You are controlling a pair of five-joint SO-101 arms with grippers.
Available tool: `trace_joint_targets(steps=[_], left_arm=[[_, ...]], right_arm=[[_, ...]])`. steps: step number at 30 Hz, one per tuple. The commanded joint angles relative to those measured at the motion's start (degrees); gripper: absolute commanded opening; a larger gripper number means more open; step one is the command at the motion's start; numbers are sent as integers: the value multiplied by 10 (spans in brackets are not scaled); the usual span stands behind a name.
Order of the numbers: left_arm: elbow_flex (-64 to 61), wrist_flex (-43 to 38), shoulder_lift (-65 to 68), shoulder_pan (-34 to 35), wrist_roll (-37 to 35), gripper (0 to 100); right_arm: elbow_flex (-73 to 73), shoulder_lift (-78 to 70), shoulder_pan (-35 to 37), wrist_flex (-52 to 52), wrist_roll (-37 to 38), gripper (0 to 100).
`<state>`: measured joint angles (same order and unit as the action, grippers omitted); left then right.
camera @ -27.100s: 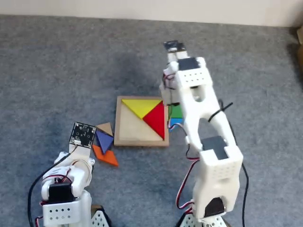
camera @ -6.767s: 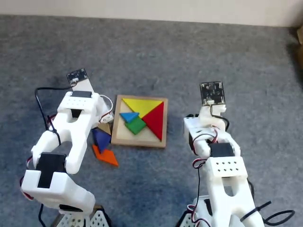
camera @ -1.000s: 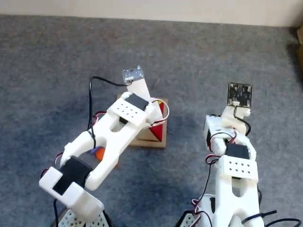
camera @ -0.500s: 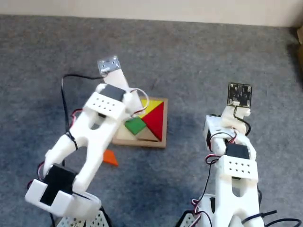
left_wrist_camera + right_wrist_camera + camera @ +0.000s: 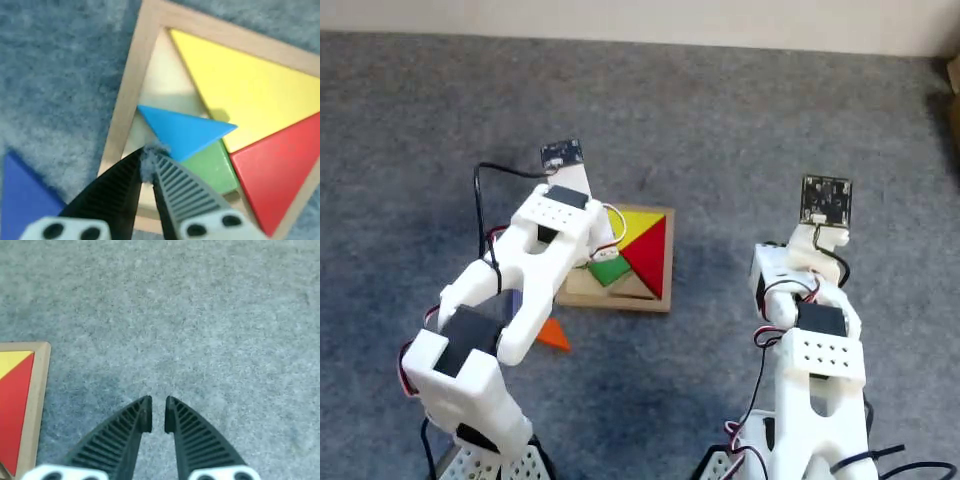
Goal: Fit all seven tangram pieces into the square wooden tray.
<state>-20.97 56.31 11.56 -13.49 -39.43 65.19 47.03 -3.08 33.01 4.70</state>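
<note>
A square wooden tray [image 5: 663, 296] lies just left of centre in the high view on the grey carpeted bench [image 5: 800, 110]. A large yellow triangle [image 5: 638, 222] fills the tray's upper right part and a large red triangle [image 5: 650, 255] sits along its right side, the two meeting edge to edge. A green square [image 5: 610, 270] lies against them nearer the middle. The left arm comes up from the lower left of the frame and crosses the tray's left half. Its wrist view shows the left gripper [image 5: 148, 159] low over the tray [image 5: 131, 75], its jaws brought together at the tips. The tips rest against the edge of a small light-blue triangle [image 5: 184, 131]. That triangle lies tilted inside the tray, one corner over the green square [image 5: 214, 171] and its long point touching the yellow triangle [image 5: 240, 92], with the red triangle [image 5: 272, 175] beyond. Bare tray floor shows between the blue piece and the tray's rim. Outside the tray, off its lower left corner, a dark blue triangle [image 5: 22, 197] and an orange piece [image 5: 553, 335] lie on the carpet. The right arm stands in the lower right of the high view, well apart from the tray. The right gripper [image 5: 158, 416] hangs over bare carpet, its jaws drawn almost together with a thin slit between them, holding nothing.
</note>
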Motion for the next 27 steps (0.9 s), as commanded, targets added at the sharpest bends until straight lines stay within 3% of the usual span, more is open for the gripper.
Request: trace_joint_targets(steps=[1,12,21,27], left_arm=[[5,-9,-3,-39,2,6],[0,15,-15,-74,0,5],[-38,42,-153,-69,-15,5],[-43,18,-223,11,-16,5]], right_arm=[[-5,22,-1,-13,-7,56],[-6,22,-1,-13,-7,56],[-6,22,-1,-13,-7,56],[-5,22,-1,-13,-7,56]])
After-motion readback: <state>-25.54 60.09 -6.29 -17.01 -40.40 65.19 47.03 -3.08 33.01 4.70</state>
